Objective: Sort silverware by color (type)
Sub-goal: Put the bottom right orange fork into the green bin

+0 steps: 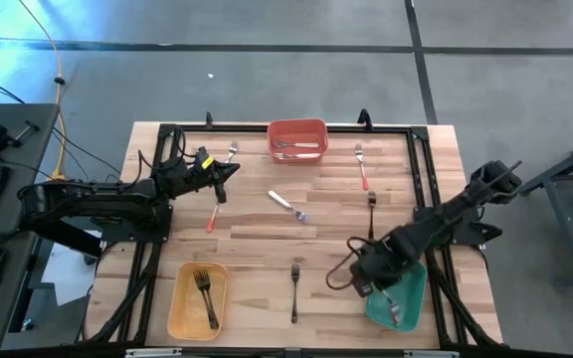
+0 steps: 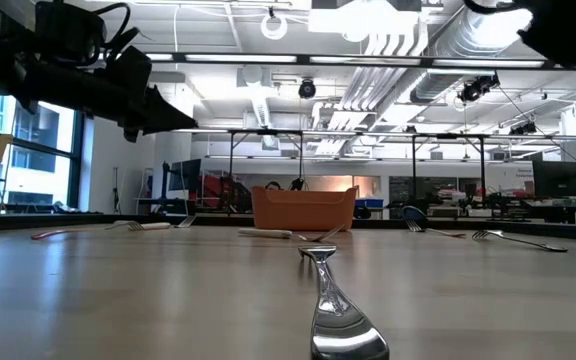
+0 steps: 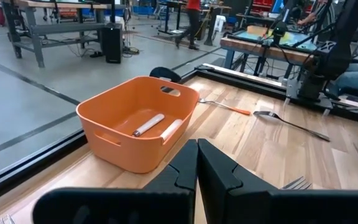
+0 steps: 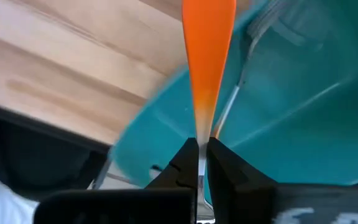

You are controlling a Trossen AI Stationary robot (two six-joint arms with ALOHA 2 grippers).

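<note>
Silverware: forks and spoons with black, white or red handles, scattered over the wooden surface (image 1: 257, 249) and partly binned already; the piece in play is a red-handled utensil (image 4: 207, 56) pinched in the right gripper.
Right gripper (image 1: 364, 279): closed narrow on the metal neck of the red-handled utensil, handle pointing forward, hanging over the back left part of the green bin (image 1: 411, 296) at the surface's front right corner.
Green bin contents: one utensil (image 4: 238, 87) already lies inside; the high view shows it only as a pale streak, its handle colour hard to tell.
Left gripper (image 1: 222, 174): raised over the back left of the surface, fingers pressed together on nothing, pointing toward the red bin (image 3: 135, 127).
Red bin contents: two white-handled pieces (image 3: 157, 126) lying side by side.
Yellow bin (image 1: 197, 298): front left, two black-handled forks (image 1: 205, 294) inside.
Loose pieces: a red-handled one (image 1: 212, 217) just below the left gripper, a white one (image 1: 288, 205) mid-surface, a red fork (image 1: 362, 167) and a dark one (image 1: 371, 211) right of centre, a black fork (image 1: 294, 286) near the front edge, one more (image 1: 231, 153) at the back left.
Step in hand, as I judge it: dropping the held piece into the green bin.
Doing it well: carry the whole handle past the rim before releasing, since the gripper sits near the bin's edge and a long handle could tip out; let go low so it does not bounce; lift straight up after.
Risk: the left arm's next reach and the right arm's exit both cross the middle, so keep them apart.
</note>
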